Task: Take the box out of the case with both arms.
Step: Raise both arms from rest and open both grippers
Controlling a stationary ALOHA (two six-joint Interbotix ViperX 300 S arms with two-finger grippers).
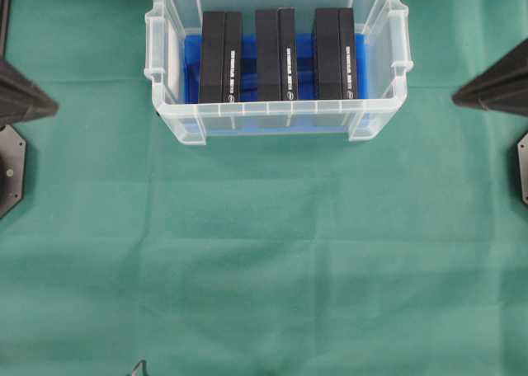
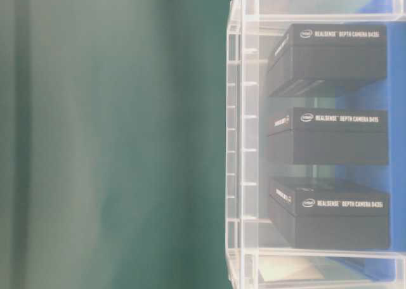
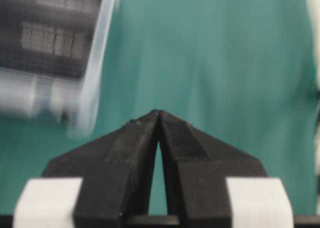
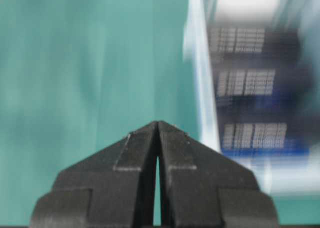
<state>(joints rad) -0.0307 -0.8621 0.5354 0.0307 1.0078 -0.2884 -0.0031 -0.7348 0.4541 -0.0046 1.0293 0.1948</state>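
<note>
I read "intel REALSENSE DEPTH CAMERA D435i" in white on the top and bottom black rectangular cardboard boxes (image 2: 330, 61); the middle one (image 2: 330, 137) reads "D415".

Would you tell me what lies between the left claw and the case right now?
Only bare green cloth. In the overhead view, the left claw sits shut at the left edge, and nothing stands between it and the case.

Case (image 1: 169, 120) translucent glossy plastic; boxes (image 1: 220, 56) matt black card; green cloth (image 1: 264, 252) softly creased
</note>
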